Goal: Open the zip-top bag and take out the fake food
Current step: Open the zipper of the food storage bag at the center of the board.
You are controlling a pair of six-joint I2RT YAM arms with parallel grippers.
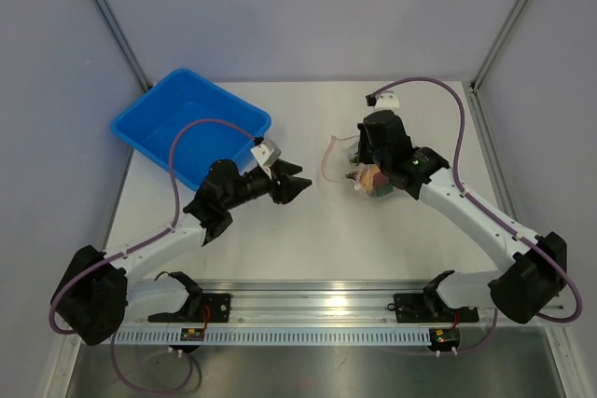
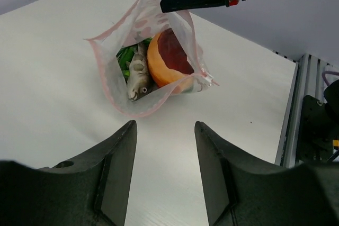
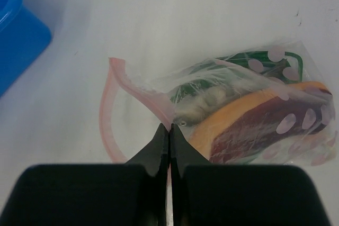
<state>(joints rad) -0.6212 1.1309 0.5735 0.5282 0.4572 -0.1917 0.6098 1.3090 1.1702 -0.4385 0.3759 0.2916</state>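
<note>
At the right-centre of the table, at about three o'clock from the left gripper, the zip-top bag is found lying on its side with its mouth turned toward that gripper. The upper lip is pinched and lifted by the right gripper, whose jaws are closed tight on the film, so the pinkish zip strip is held in an open loop. The left gripper is seen with jaws parted and empty, near the mouth but apart from it. Fake food is noted inside: a grey fish nearest the opening, an orange piece with a dark red face at its three o'clock, and a green vegetable behind at eleven o'clock. The blue bin is placed at ten o'clock on the table, well apart. The step is judged to be the first extraction. It is best done with the lip kept raised and taut, the left jaws entered low along the bottom lip, and the fish taken first by its head, so that the crinkly film is not caught or dragged.
</note>
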